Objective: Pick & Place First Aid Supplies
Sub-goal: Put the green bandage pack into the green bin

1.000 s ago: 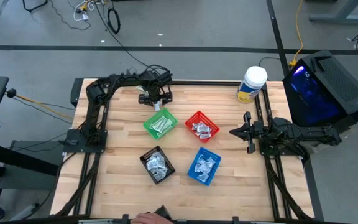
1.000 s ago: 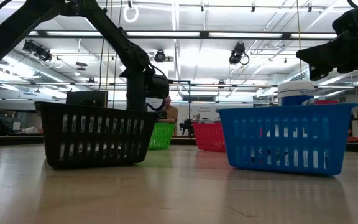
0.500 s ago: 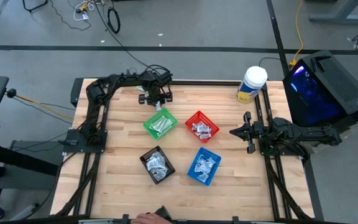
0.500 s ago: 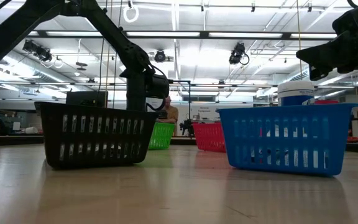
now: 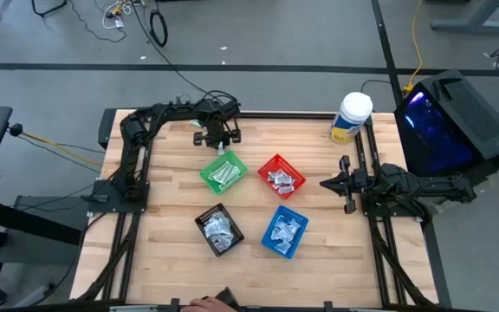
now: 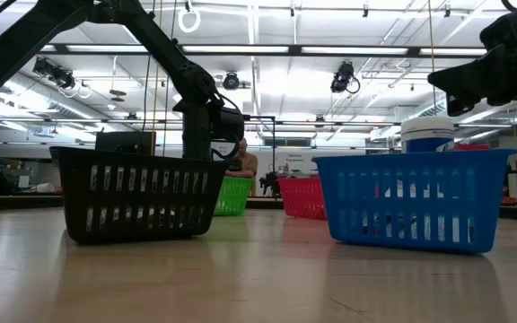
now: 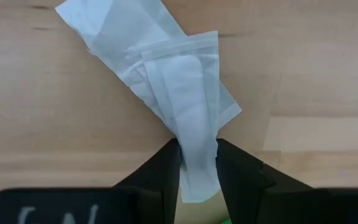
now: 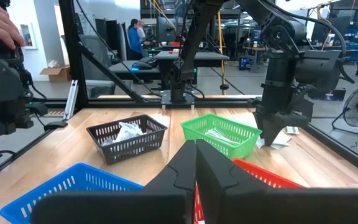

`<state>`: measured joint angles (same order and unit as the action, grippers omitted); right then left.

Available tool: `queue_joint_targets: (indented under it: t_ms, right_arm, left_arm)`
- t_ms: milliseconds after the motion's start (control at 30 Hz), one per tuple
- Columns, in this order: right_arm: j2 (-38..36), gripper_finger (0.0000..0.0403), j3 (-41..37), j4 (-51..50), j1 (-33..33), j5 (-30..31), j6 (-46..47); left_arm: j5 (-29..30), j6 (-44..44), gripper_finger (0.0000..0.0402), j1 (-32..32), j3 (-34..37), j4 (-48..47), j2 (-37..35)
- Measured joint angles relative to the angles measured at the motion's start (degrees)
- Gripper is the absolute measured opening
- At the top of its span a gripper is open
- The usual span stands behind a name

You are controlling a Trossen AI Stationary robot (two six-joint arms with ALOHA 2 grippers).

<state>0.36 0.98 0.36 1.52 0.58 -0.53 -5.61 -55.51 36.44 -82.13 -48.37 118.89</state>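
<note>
Only the left wrist view shows the grip: the left end effector (image 7: 197,163) has its two dark fingers pinched on a narrow white strip packet (image 7: 191,99), which lies on the bare worktop (image 7: 316,74) partly over a second crumpled white packet (image 7: 114,28). From above, that end effector (image 5: 216,137) sits at the far side of the worktop, just beyond the green basket (image 5: 223,172), and the packets beneath it are mostly hidden by the arm. The overhead view shows supplies inside the green, red (image 5: 281,177), black (image 5: 218,229) and blue (image 5: 283,230) baskets, and the white-lidded tub (image 5: 351,116) at the far right. The low view shows only basket walls, not contents. The right end effector (image 5: 346,184), closed and empty, waits at the right edge.
</note>
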Motion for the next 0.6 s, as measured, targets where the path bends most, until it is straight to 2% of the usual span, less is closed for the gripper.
queue_joint_targets:
  t_ms: [600]
  right_arm:
    - [0.00, 0.0013, 0.00, 0.00, 0.02, 0.00, 0.01]
  left_arm:
    - [3.00, 1.25, 0.0108, 0.14, 0.02, -3.75, -7.12]
